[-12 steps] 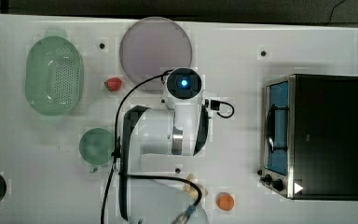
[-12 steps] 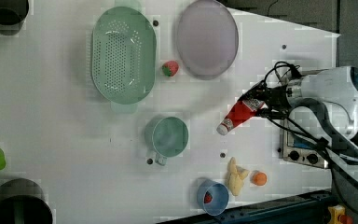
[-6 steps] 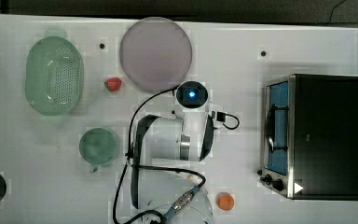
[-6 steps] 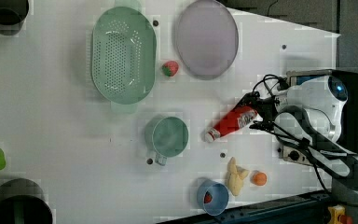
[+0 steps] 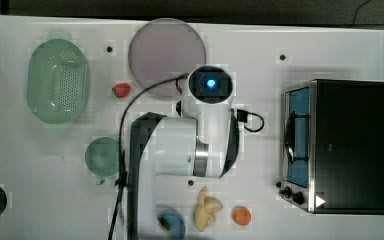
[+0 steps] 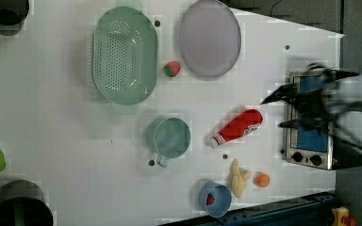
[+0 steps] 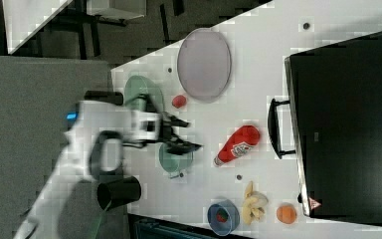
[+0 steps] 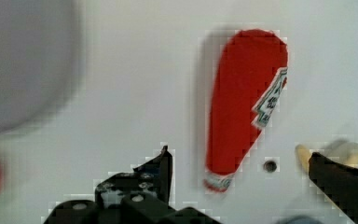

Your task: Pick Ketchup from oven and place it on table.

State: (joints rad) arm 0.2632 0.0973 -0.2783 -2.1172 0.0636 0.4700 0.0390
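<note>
1. I see the ketchup [image 6: 235, 128] lying on its side on the white table [image 6: 52, 122], between the green mug [image 6: 170, 137] and the oven [image 6: 311, 125], touching neither. In the left view its white cap points toward the mug and its fat red end toward the oven.
2. The gripper [image 7: 186, 134] has its fingers spread wide with nothing between them. In the right view it hangs above the mug, apart from the bottle; in the wrist view the bottle [image 8: 242, 112] lies below the two dark fingertips [image 8: 154, 170].
3. The oven door [image 5: 298, 136] looks closed, and the bottle is out on the table, so I judge the placing as good as done.
4. Handling, as I judge it: a light plastic squeeze bottle, smooth, slightly yielding, not fragile. Lying down it could roll if nudged. If I had to take it again I would close across the thick red body near the label, not the narrow cap end.
5. The white-and-red label [image 8: 271, 100] is there, but I cannot read any writing or brand on it.
</note>
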